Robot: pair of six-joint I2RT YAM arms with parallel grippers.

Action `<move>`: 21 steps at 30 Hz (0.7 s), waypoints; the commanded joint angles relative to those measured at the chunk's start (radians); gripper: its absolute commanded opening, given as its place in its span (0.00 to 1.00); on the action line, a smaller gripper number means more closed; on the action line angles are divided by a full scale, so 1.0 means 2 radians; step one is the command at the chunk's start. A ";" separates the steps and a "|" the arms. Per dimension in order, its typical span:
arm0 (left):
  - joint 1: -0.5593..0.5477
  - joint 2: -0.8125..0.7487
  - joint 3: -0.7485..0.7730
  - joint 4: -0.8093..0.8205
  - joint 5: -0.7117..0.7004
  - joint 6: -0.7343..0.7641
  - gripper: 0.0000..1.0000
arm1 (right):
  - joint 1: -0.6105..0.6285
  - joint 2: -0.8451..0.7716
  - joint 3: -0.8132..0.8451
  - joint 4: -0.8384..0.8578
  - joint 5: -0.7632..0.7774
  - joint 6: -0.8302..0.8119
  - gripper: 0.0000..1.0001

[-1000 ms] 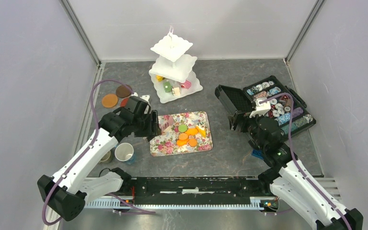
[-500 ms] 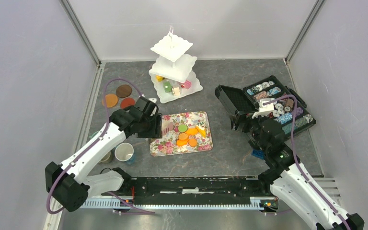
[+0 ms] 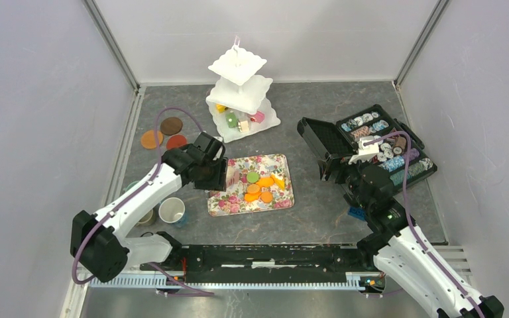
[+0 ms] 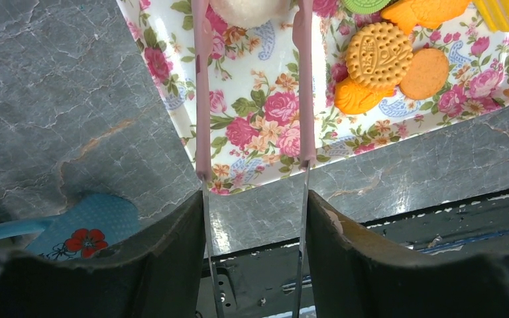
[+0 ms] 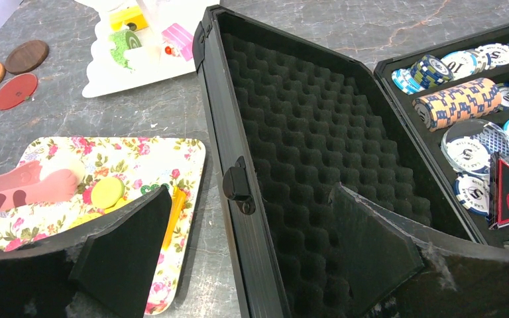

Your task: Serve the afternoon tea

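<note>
A floral tray (image 3: 220, 204) holds orange, green and yellow biscuits (image 3: 257, 187). My left gripper (image 3: 213, 173) is shut on pink tongs (image 4: 202, 99), whose metal arms run between my fingers. The tong tips reach over the tray's left part with a cream cake (image 4: 248, 6) between them. Orange biscuits (image 4: 379, 58) lie to its right. More small cakes sit on the white tiered stand (image 3: 240, 89). Three brown and orange saucers (image 3: 162, 134) lie at the back left. A teal cup (image 3: 171, 211) stands near the left arm. My right gripper (image 3: 344, 169) is open and empty above the black case's lid (image 5: 291, 119).
The open black case (image 3: 381, 142) of patterned discs stands at the right. A small blue brick (image 3: 355, 213) lies under the right arm. The teal cup with a red flower (image 4: 86, 222) stands beside the tray. The grey walls close in on three sides.
My left arm has lowered the tongs a little over the tray's left part. The right arm has barely moved.
</note>
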 commanded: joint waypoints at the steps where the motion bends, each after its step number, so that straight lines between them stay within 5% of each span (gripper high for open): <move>1: -0.004 0.010 0.009 0.023 -0.010 0.022 0.60 | 0.003 -0.001 0.005 0.008 0.004 0.003 0.98; 11: -0.008 0.030 0.018 0.029 -0.009 0.026 0.57 | 0.002 -0.001 0.008 0.003 0.005 0.001 0.98; 21: -0.009 0.013 0.020 0.023 -0.013 0.023 0.37 | 0.002 0.002 0.012 0.004 0.005 -0.003 0.98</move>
